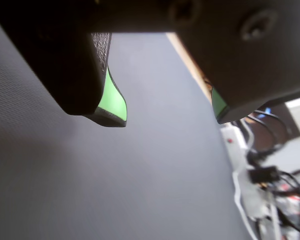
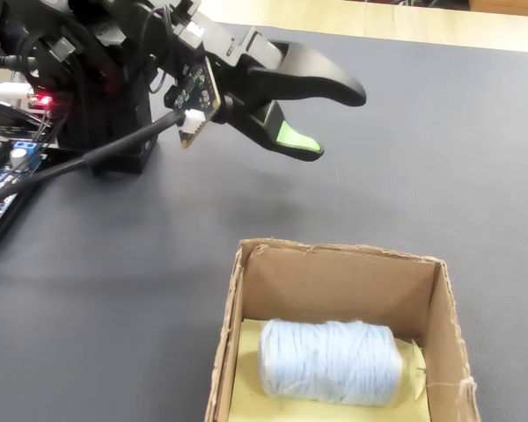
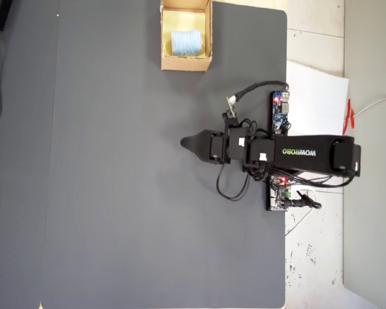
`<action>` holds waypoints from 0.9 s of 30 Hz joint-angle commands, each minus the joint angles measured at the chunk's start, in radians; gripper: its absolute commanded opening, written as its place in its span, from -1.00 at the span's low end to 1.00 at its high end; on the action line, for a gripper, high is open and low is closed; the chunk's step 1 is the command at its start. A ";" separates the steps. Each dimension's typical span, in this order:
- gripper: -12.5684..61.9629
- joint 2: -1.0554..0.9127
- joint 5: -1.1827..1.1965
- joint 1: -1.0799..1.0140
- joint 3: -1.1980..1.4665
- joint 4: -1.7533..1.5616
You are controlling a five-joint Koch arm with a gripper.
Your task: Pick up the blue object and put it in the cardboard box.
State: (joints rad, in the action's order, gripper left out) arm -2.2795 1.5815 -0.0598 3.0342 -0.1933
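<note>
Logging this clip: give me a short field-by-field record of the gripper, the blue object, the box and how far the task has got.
gripper: open, empty, held above the mat, away from the box
blue object: pale blue yarn roll, lying on its side inside the box
cardboard box: open-topped, at the mat's edge in the overhead view
surface: dark grey mat
task status: object already in the box

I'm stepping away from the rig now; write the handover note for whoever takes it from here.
Gripper: open and empty, raised above the dark mat, away from the box.
Blue object: lying on its side inside the cardboard box, on the box's yellowish bottom; the overhead view shows the same.
Done: pick and place look complete, roll released in the box.
Left: probably nothing for the task itself; at most, bring the arm back to rest.
</note>
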 commanded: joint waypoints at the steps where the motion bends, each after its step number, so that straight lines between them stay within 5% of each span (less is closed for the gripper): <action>1: 0.25 -0.089 0.029 0.029 0.008 -0.087; 27: 0.25 -0.083 0.015 0.009 0.084 0.204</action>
State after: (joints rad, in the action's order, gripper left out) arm -2.2795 1.5861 -0.0414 3.0787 -0.0706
